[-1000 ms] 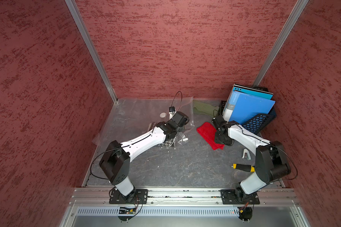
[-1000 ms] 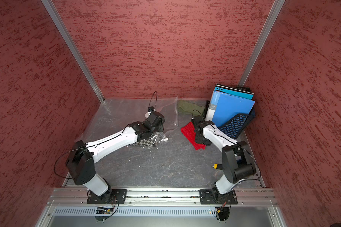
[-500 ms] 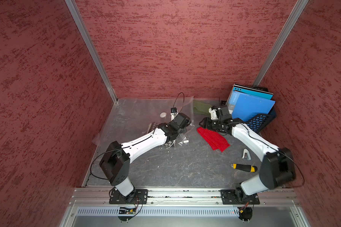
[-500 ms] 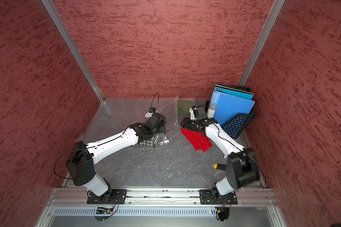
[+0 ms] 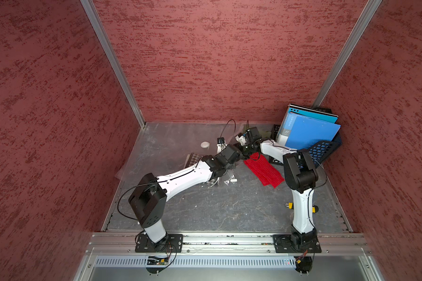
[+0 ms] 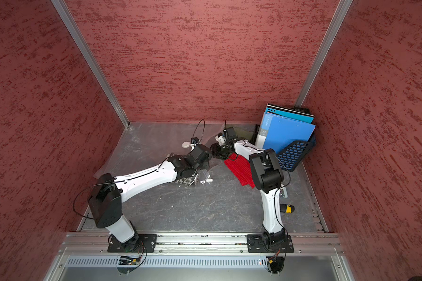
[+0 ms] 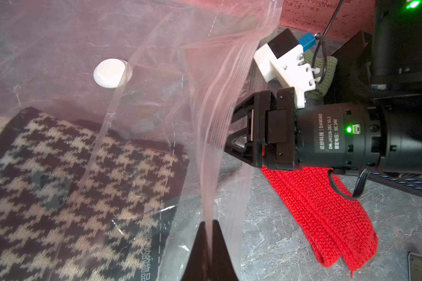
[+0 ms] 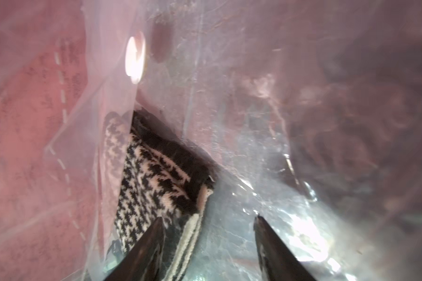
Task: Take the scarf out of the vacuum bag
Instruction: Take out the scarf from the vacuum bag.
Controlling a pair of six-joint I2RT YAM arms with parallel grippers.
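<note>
Clear bag film is pinched in the left gripper, jaws together, lifting the mouth. Nearer is the right gripper, jaws apart and empty, at that mouth. The scarf lies inside, mid-frame in both top views, folded end just ahead, beside 1 finger.

Houndstooth scarf inside the clear vacuum bag, red knit cloth near, blue folders behind

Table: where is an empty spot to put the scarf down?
The big bare patch of table is at the front, between the two arm bases, in front of the bag and red cloth. The back is crowded: bag, scarf, folders, basket. A yellow tool lies by the right arm.
</note>
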